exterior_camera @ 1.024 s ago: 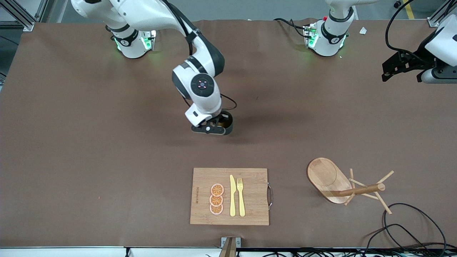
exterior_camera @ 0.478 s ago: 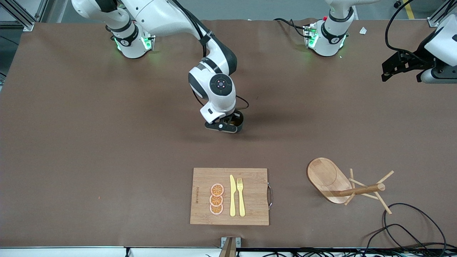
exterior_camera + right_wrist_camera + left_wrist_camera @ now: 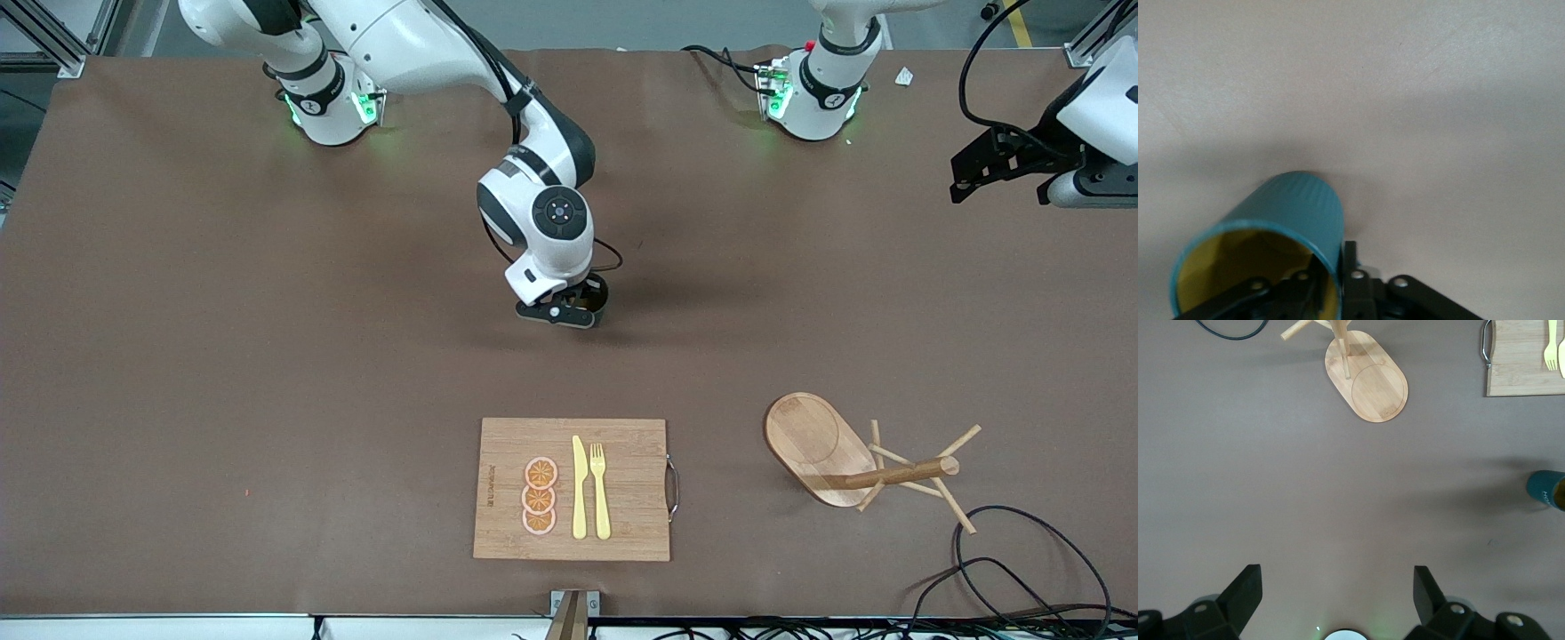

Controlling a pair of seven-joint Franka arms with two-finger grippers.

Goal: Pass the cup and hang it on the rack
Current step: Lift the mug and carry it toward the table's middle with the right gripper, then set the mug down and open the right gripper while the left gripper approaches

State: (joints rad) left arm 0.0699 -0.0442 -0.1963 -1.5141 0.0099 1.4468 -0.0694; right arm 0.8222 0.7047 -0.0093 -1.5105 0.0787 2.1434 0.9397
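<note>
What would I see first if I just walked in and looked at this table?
The right gripper in the middle of the table, one finger inside the teal cup and one outside. Then the wooden rack toward the left arm's end, and the cutting board beside it. The left gripper waits, open.

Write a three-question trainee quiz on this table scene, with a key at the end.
1. True or false: the cup hangs on the rack.
2. What lies on the cutting board beside the orange slices? A) a spoon B) a knife and fork C) chopsticks
3. Which gripper is at the cup?

Key: 1. False, the pegs are bare. 2. B. 3. The right gripper. The left gripper waits, open, over the left arm's end of the table.
</note>
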